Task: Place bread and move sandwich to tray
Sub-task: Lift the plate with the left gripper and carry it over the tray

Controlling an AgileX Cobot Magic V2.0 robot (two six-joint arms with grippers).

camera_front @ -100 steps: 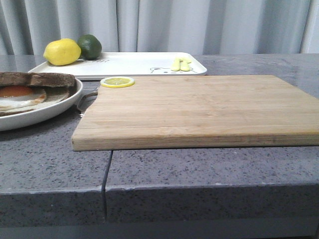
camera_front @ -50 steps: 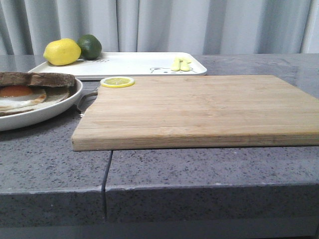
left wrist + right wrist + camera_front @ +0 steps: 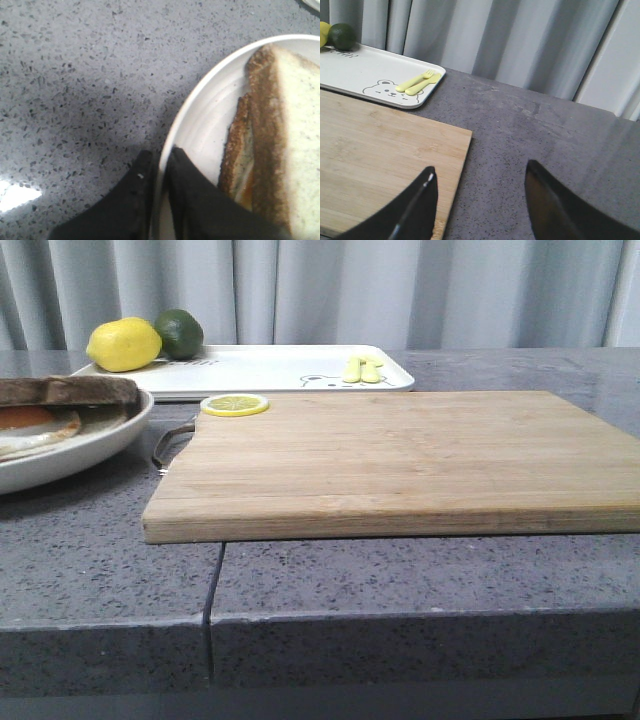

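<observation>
Since the earlier frame, the plate (image 3: 95,445) carrying the sandwich (image 3: 50,410) has shifted left and now sits partly cut off at the left edge of the front view. Its top bread slice (image 3: 295,145) lies over the egg, whose orange yolk (image 3: 22,418) shows beneath. In the left wrist view, the left gripper (image 3: 161,165) is clamped on the plate rim, one finger outside and one inside. Beside the plate lies the wooden cutting board (image 3: 400,455), with a lemon slice (image 3: 234,404) on its far left corner. Behind the board sits the tray (image 3: 260,368), holding a lemon (image 3: 123,344), a lime (image 3: 179,333) and yellow cutlery (image 3: 362,369) near its bear drawing. The right gripper (image 3: 480,200) hangs over the board's edge and the grey countertop (image 3: 535,130), fingers spread apart, holding nothing.
</observation>
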